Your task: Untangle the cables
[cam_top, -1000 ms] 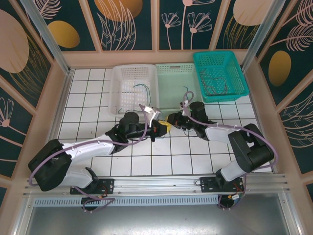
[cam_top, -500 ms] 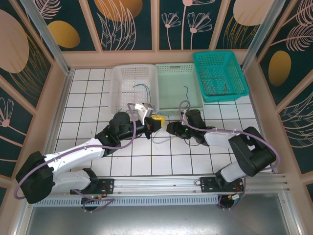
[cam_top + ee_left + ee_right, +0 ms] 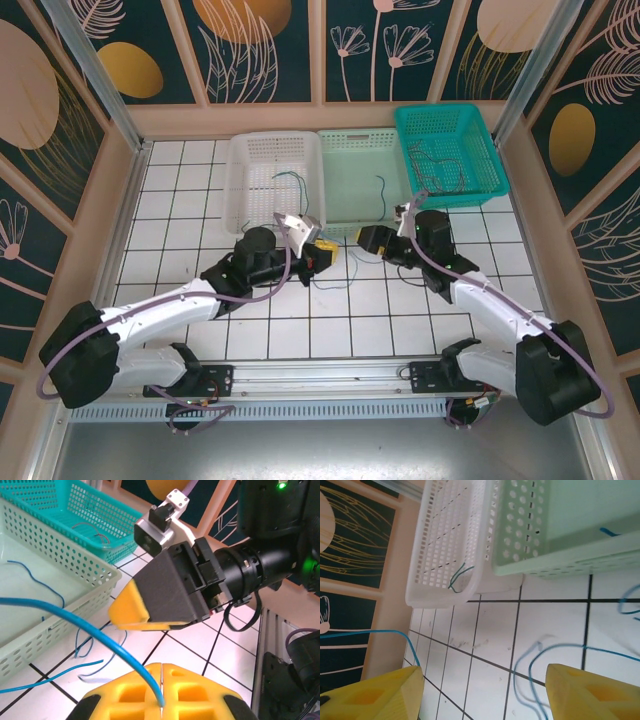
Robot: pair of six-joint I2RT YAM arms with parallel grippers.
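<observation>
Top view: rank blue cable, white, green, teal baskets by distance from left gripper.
1. blue cable, clamped in the left gripper.
2. white basket and green basket, just beyond it: too close to call.
3. teal basket, back right.

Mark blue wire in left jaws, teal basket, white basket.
Thin blue wire [image 3: 65,614], left wrist view, mid-span.
Teal plastic basket [image 3: 490,150], top view, right wall.
White plastic basket [image 3: 435,540], right wrist view, side wall.

Left gripper [image 3: 162,672] clamped on a blue cable [image 3: 75,621].
The cable arcs left from the yellow fingers [image 3: 125,695]; the right gripper [image 3: 131,615] faces them over the desk [image 3: 200,655].
</observation>
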